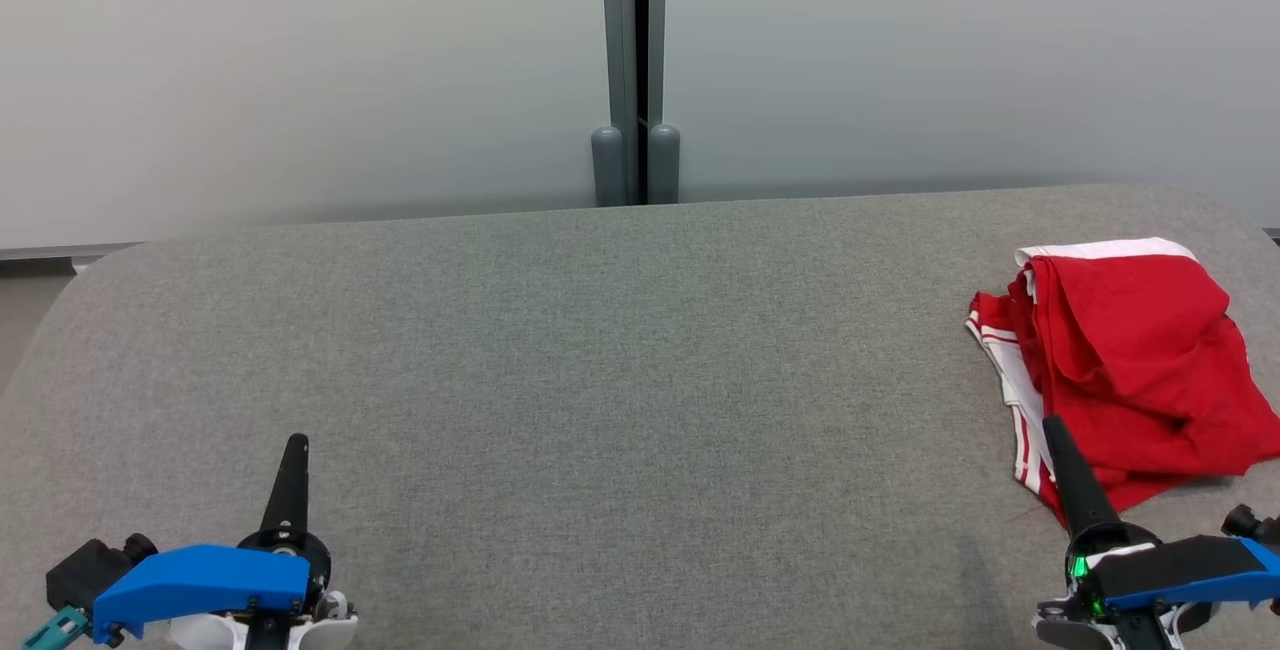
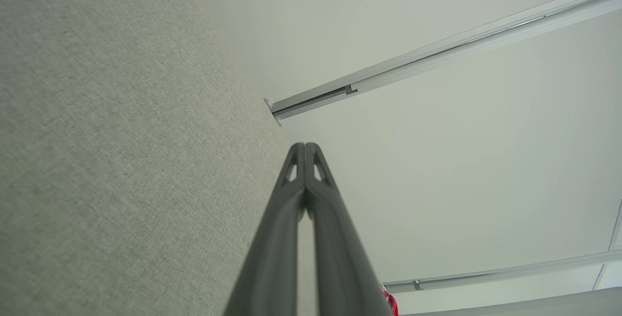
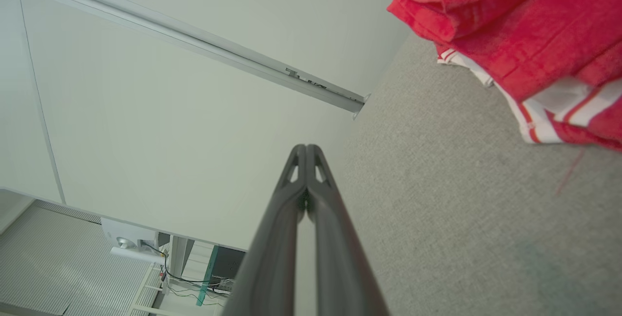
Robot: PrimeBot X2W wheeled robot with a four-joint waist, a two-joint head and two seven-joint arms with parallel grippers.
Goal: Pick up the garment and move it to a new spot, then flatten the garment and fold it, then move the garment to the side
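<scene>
On your grey surface (image 1: 600,380) the red garment (image 1: 1130,360) lies bunched at the right edge, maybe overhanging. Right gripper (image 1: 1055,430) and left gripper (image 1: 296,445) are both pinched closed and empty. Go in like that and you could push it off.

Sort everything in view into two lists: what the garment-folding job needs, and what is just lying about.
Job: red garment, crumpled at the right of the grey table; left gripper and right gripper, both shut, empty.
Just there: pale wall panels; grey post between them; white device with cables.
</scene>
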